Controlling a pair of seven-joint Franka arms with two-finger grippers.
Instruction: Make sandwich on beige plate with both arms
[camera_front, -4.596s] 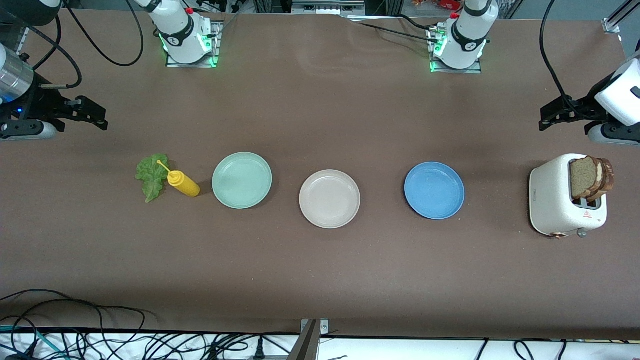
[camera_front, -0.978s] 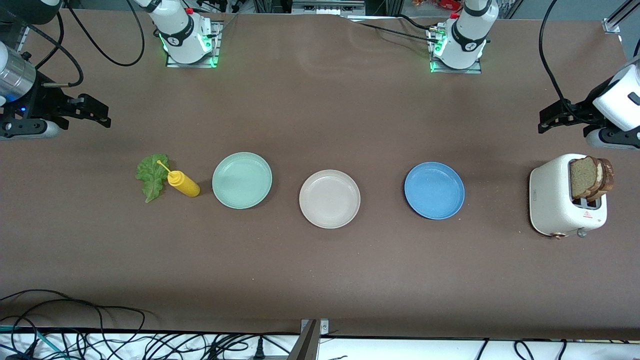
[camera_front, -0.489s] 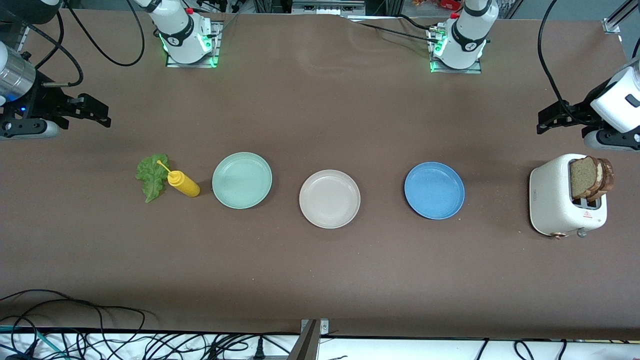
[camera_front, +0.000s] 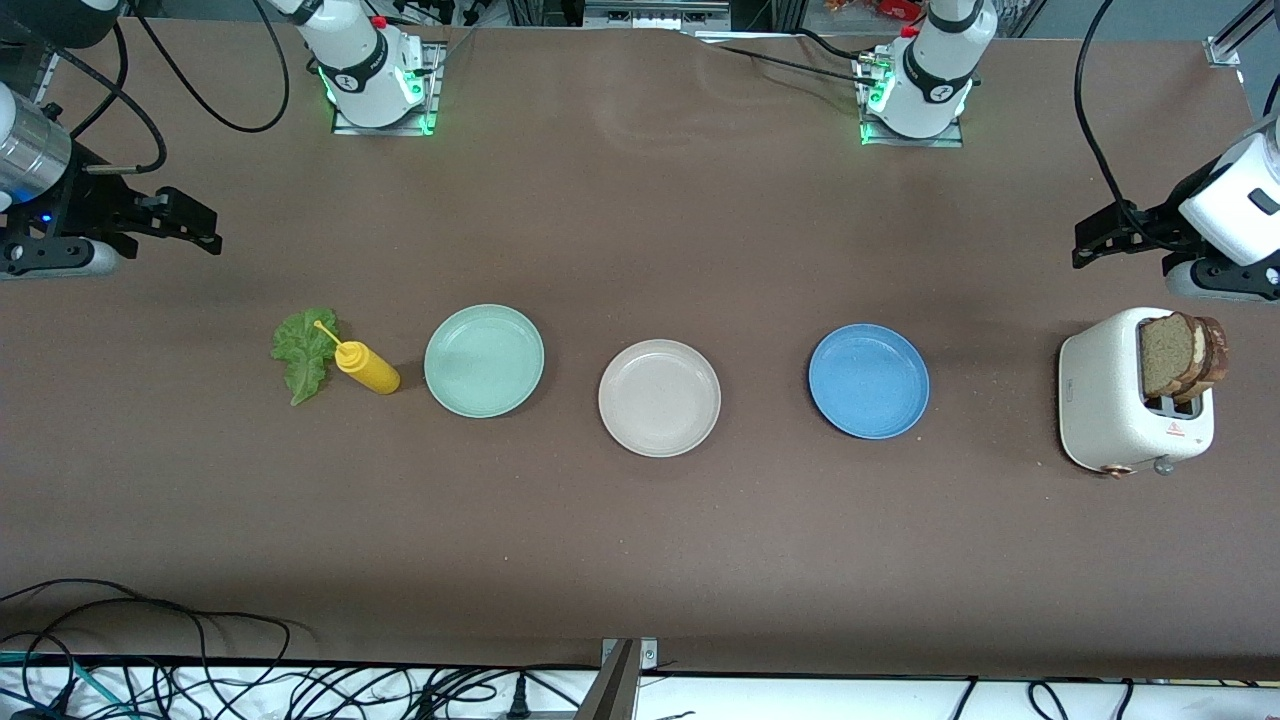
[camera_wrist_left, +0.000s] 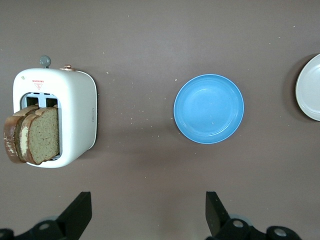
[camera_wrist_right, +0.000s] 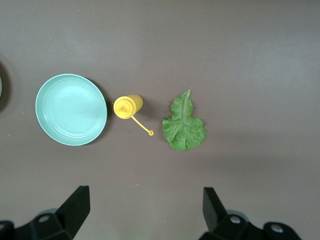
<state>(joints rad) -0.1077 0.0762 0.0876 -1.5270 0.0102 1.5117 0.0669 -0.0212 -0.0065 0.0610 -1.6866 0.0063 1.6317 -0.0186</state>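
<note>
Left claw (camera_front: 1085, 240): it is seen at the right edge of the front view, up in the air over bare table, just above the toaster in the frame. Its fingers (camera_wrist_left: 78, 215) are spread wide apart and nothing is held between them.
Right claw (camera_front: 205, 228): it is seen at the left edge of the front view, over bare table, higher in the frame than the lettuce. Its fingers (camera_wrist_right: 75, 207) are also wide apart and empty.
Beige plate (camera_front: 659, 398): it is placed near the centre of the front view, between the mint green plate (camera_front: 484, 360) and the blue plate (camera_front: 868, 381). Nothing lies on it.
Bread slices (camera_front: 1183, 353): two brown slices are standing in the slots of the white toaster (camera_front: 1110, 395), at the right of the frame, toward the left arm's end of the table. They lean a little out of the slots.
Lettuce leaf (camera_front: 303, 352): it is lying flat on the table (camera_front: 640, 560) at the left of the frame.
Yellow squeeze bottle (camera_front: 367, 368): it is found between the leaf and the mint green plate. In the front view its thin nozzle reaches across the edge of the leaf.
Sandwich: it is not yet put together; the parts are well apart.
</note>
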